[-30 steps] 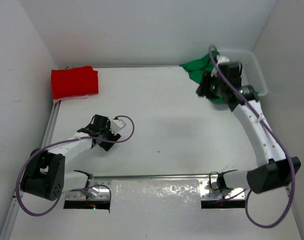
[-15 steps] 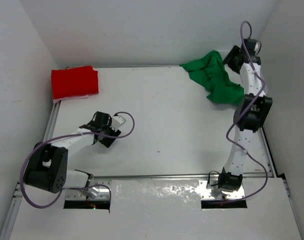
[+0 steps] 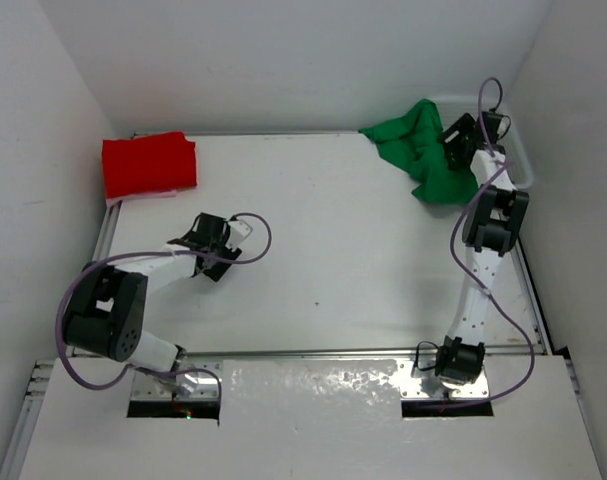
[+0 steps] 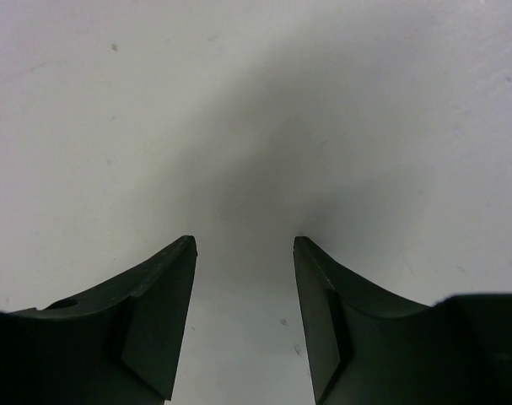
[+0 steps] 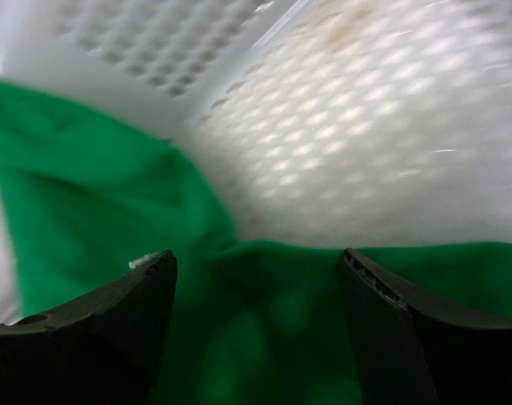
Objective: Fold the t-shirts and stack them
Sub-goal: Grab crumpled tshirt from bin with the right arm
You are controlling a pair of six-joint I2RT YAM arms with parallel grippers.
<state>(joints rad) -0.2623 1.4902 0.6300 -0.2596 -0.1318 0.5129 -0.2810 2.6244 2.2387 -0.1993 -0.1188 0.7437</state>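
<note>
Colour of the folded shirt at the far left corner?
Red. The shirt shows best in the top external view.

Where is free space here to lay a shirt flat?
The table middle, between left gripper and green shirt, is bare. Crowded: far right corner, with basket and right gripper; red shirt fills far left corner.

No legible text anywhere.

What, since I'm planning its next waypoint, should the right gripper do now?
Probably lower the right gripper and close on the green t-shirt: its jaws stand open over the cloth, which lies crumpled and unfolded against the basket.
</note>
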